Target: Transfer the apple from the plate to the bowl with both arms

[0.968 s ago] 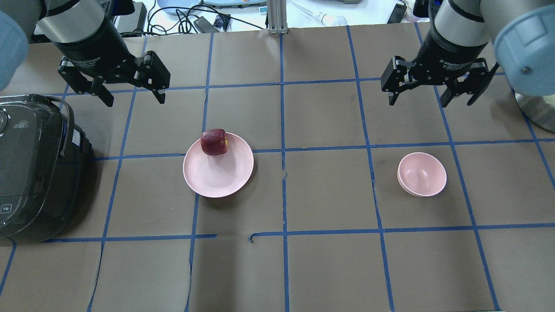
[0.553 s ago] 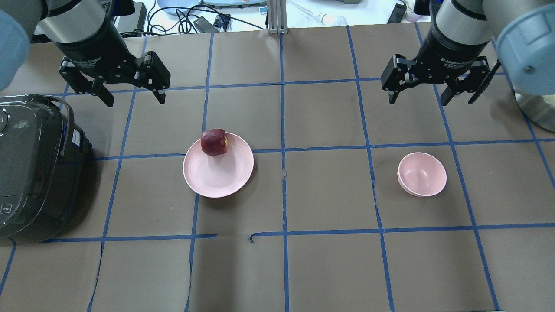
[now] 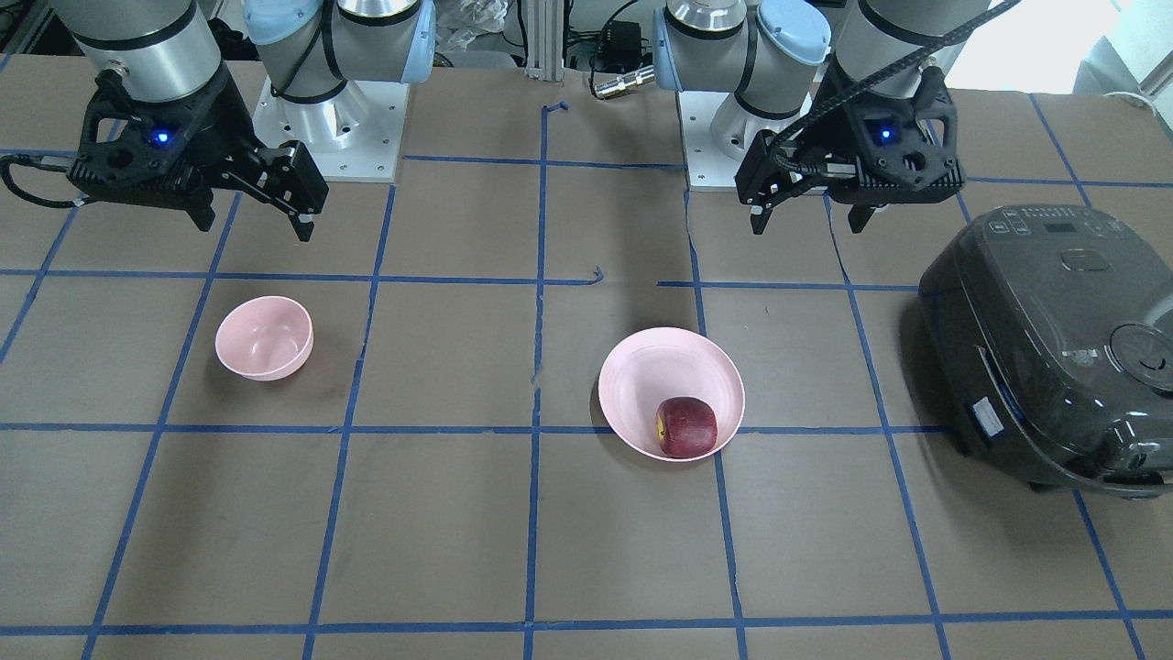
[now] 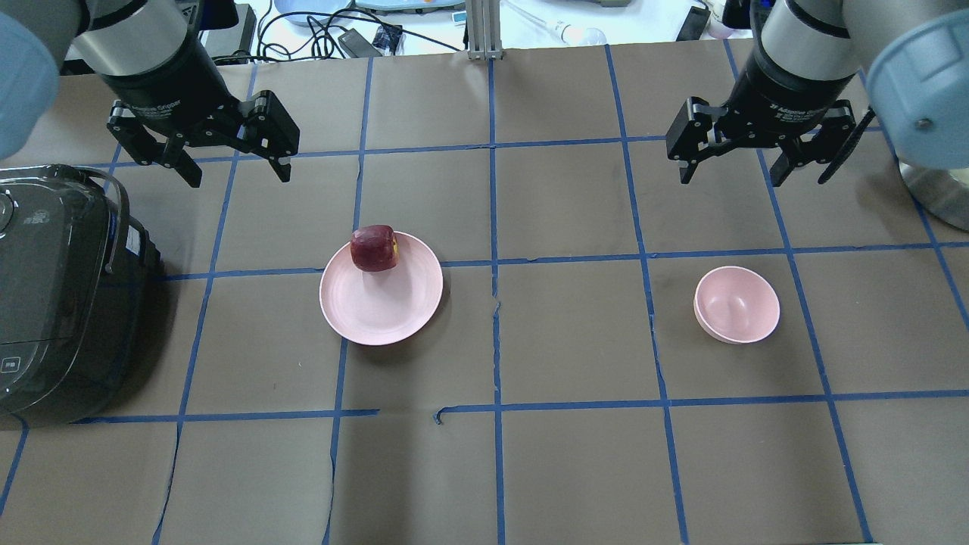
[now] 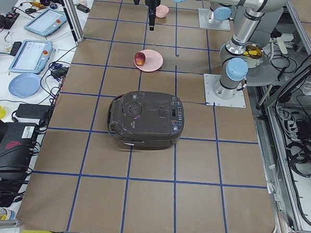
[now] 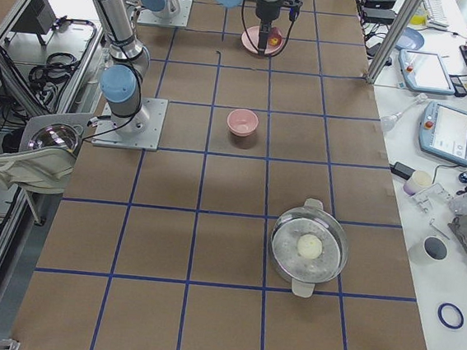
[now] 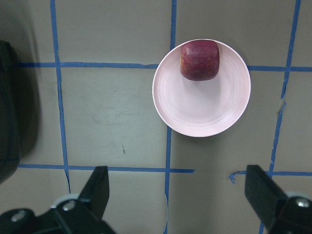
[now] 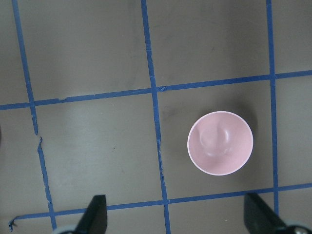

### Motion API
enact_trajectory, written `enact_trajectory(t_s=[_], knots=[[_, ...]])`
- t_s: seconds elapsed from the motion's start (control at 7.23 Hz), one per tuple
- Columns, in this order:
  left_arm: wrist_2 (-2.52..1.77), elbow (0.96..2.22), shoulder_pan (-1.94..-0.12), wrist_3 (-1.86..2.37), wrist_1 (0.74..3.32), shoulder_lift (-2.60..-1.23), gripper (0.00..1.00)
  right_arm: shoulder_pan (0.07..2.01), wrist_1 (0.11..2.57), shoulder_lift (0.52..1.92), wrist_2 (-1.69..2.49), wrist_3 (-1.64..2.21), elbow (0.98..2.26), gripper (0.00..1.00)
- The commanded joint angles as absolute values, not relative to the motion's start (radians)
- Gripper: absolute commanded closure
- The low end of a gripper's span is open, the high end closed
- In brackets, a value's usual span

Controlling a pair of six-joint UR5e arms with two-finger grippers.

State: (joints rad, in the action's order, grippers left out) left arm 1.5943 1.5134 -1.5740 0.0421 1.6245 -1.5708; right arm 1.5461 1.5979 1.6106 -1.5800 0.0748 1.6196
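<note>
- Hovering above the tabletop [image 4: 568,341], the left claw [image 4: 236,175] hangs with its fingers spread wide and nothing between them. It is well apart from the plate and high above it.
- The right claw [image 4: 730,176] is spread wide too and holds nothing. It hangs high, beyond the bowl.
- The dark red apple [image 4: 373,248] sits on the pale pink plate [image 4: 382,306]. It is right at the rim on the side away from the robot, and a yellowish patch shows on one flank.
- The plate lies flat in the robot's left half of the tabletop, over a crossing of blue tape lines.
- The small deep pink bowl [image 4: 738,304] stands upright in the right half, well apart from the plate.
- A black rice cooker [image 4: 60,295] with its lid down sits near the left end of the tabletop, a short way from the plate.
- From the right end of the room, a metal pot [image 6: 308,248] with a pale round thing in it stands apart from the bowl.
</note>
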Motion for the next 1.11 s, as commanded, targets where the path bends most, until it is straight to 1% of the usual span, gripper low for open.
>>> enact_trajectory(t_s=[0.0,0.28,0.55,0.69,0.97], knots=[[1.595,1.513,-1.574,0.041,1.617,-1.577,0.00,1.546,1.598,1.612,-1.571,0.074,1.618,0.00],[1.595,1.511,-1.575,0.044,1.614,-1.582,0.00,1.546,1.598,1.609,-1.580,0.074,1.620,0.00],[1.594,1.534,-1.591,0.079,1.528,-1.603,0.00,1.540,1.620,1.594,-1.579,0.054,1.621,0.00],[1.595,1.569,-1.623,0.090,1.450,-1.635,0.00,1.539,1.627,1.560,-1.582,-0.072,1.621,0.00],[1.592,1.734,-1.652,0.129,1.121,-1.730,0.01,1.502,1.658,1.487,-1.583,-0.246,1.631,0.00]])
